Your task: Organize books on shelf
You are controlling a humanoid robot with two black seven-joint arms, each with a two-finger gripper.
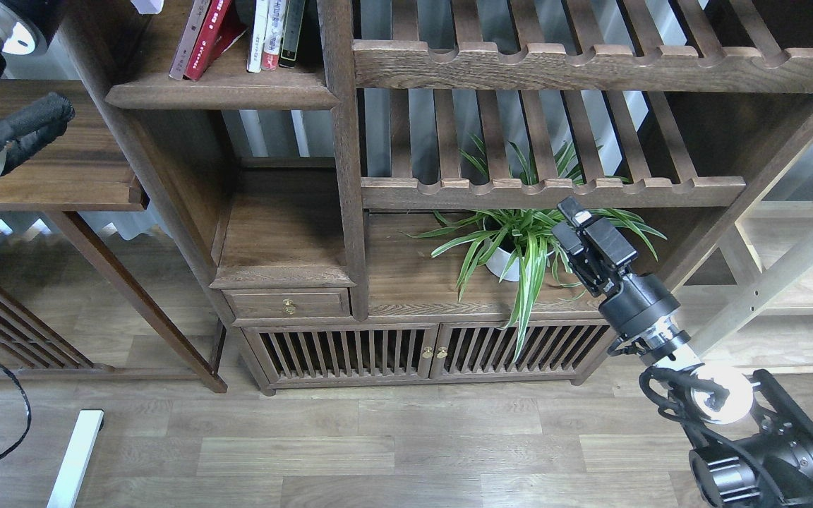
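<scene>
Right hand (576,226), grip unclear, hangs by the plant (519,243); red book (210,39) leans on the shelf (223,88).

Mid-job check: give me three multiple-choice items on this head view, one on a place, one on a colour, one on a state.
1. Where is the potted plant?
A. beneath the lower slatted rack
B. on the floor
C. beside the books

2. The plant's pot is:
A. black
B. white
C. red

3. The small drawer with the brass knob is:
A. pulled out
B. missing
C. closed

Answers: 1 A, its leaves spread just under that rack; 2 B, a white pot shows among the leaves; 3 C, its front sits flush with the frame.
</scene>
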